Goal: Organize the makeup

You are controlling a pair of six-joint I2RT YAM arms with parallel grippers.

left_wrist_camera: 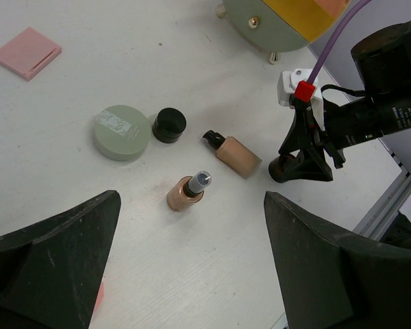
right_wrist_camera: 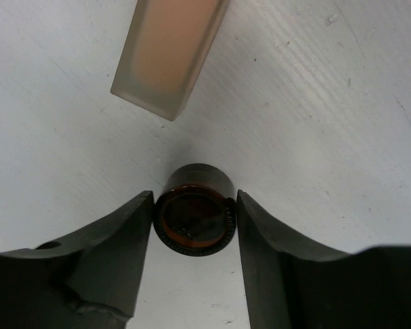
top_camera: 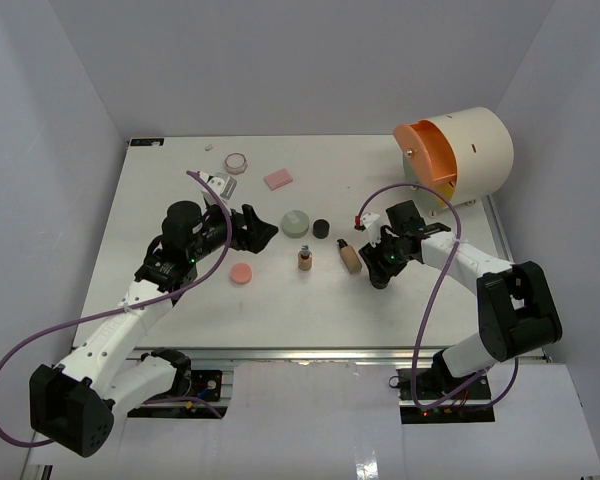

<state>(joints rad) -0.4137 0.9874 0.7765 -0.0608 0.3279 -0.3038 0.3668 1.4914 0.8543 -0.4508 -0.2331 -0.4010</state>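
My right gripper (top_camera: 378, 277) is closing on a small dark brown round jar (right_wrist_camera: 193, 221) that stands on the table; both fingers (right_wrist_camera: 127, 233) are at its sides. Just beyond it lies the beige tube (right_wrist_camera: 168, 51), also the beige tube (top_camera: 349, 256) in the top view. Left of it stand the tiny brown bottle (top_camera: 305, 259), a black jar (top_camera: 321, 228) and the grey-green compact (top_camera: 295, 222). The pink disc (top_camera: 240, 273) lies under my left arm. My left gripper (top_camera: 264, 228) hovers open, nothing between its fingers (left_wrist_camera: 61, 247). The pink pad (top_camera: 277, 179) and a clear jar (top_camera: 236, 161) lie farther back.
The large cream drum-shaped case (top_camera: 458, 152) with its orange front stands at the table's far right corner. A purple cable (top_camera: 405, 190) loops over the right arm. The table's right edge rail (top_camera: 500, 235) runs close beside the right arm.
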